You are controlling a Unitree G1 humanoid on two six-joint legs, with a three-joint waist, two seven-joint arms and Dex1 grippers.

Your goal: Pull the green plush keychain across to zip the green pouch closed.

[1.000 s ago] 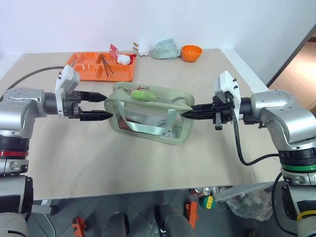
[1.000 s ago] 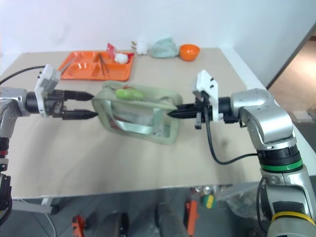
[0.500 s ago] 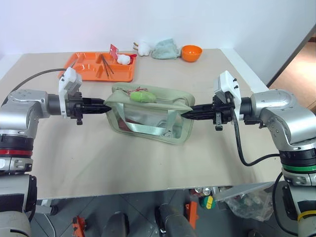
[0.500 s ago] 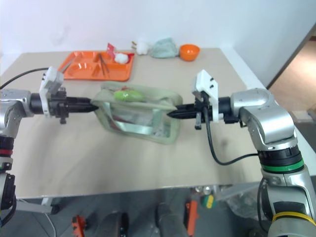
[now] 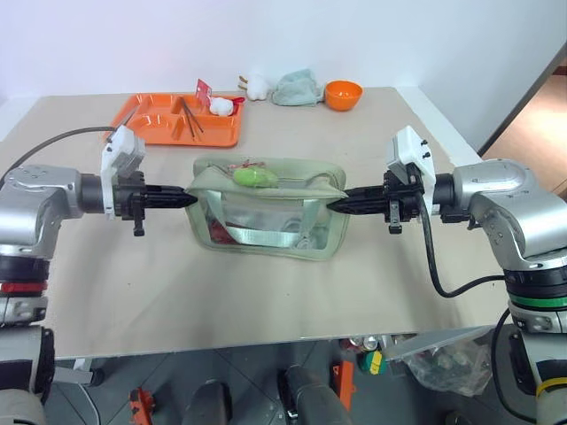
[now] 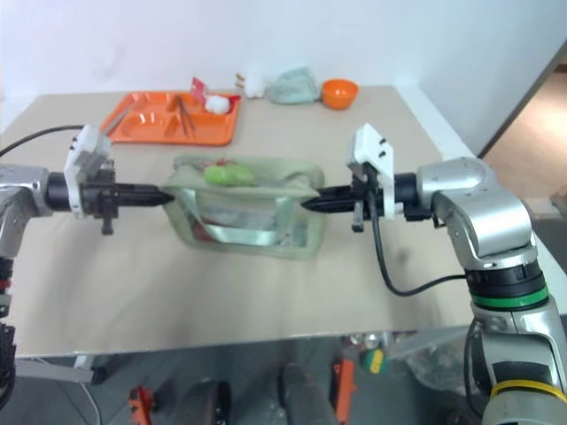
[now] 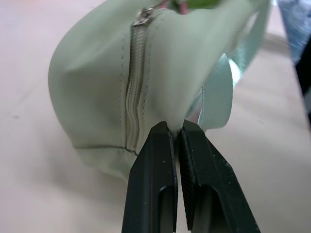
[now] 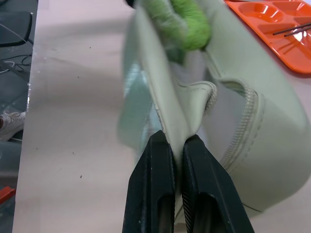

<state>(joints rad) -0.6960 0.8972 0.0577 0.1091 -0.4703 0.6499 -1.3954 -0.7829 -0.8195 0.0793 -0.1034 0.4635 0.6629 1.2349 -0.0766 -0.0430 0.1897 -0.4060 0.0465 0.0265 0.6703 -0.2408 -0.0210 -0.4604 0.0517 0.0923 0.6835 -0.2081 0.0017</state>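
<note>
Checking for brands, labels or writing: none legible anywhere; small red tag [image 5: 205, 90] at upper centre of frame too small to read.

Green pouch [image 5: 266, 208] at centre of frame, on beige table [image 5: 266, 292]. Boxy sage-green fabric, clear plastic front window with contents dimly visible, green webbing handles [image 5: 266, 235] hanging over the window. Stretched taut between both ends. Top zipper [image 7: 134, 97] seen closed at the left end in the left wrist view, opening gaping at the right end in the right wrist view.

Green plush keychain [image 5: 255, 177] lying on top of pouch, left of its middle, just above frame centre. Bright lime, fuzzy, curved blob; reddish cord beside it.

Left gripper [image 5: 186, 197] at left centre of frame, fingers [image 7: 150, 184] pressed together, pinching fabric at pouch's left end.

Right gripper [image 5: 334, 204] at right centre, fingers [image 8: 197, 189] closed on a fold of fabric at pouch's right end.

Orange tray [image 5: 173, 124] at upper left, utensils in it. White plush [image 5: 257, 85], pale mint cloth lump [image 5: 297, 88] and orange bowl [image 5: 344, 93] along upper centre, well apart from pouch.
</note>
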